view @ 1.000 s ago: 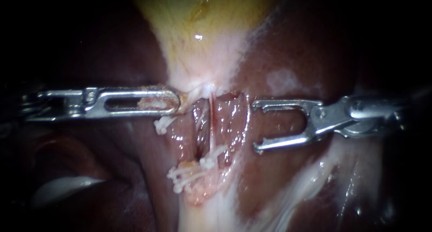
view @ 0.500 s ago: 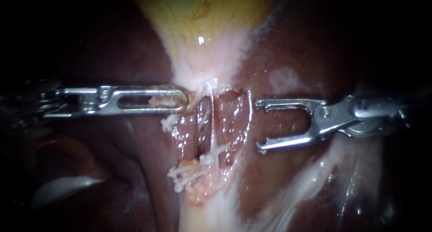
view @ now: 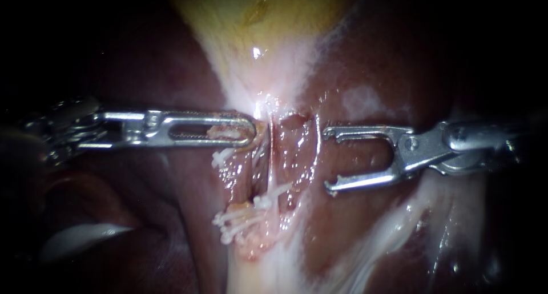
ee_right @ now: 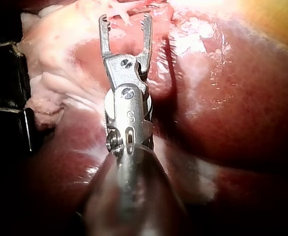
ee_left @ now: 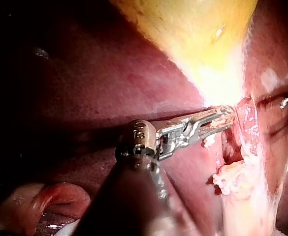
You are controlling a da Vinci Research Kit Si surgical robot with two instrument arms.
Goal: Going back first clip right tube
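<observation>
Figure: the right instrument is standing just beside the opened tissue between liver and gallbladder, its two hooked jaws spread wide and gripping nothing. Over the last second it is backing off only slightly. The left instrument is meanwhile advancing steadily toward the middle, its long jaws apparently closed on the pale tissue under the gallbladder's neck and carrying a nearby upper clip along with it. The empty jaws and the small retreat are suggesting that the clip is already released and that the withdrawal is barely begun; the way back is looking unobstructed. That clip is sitting on the right tube, low on its bared stretch and just above a cluster of further clips. The tube is running roughly up and down in the endoscope view. The clip's long axis is lying obliquely across it, one end pointing down toward the cluster and the other pointing up toward the right instrument's lower jaw, without touching it.
</observation>
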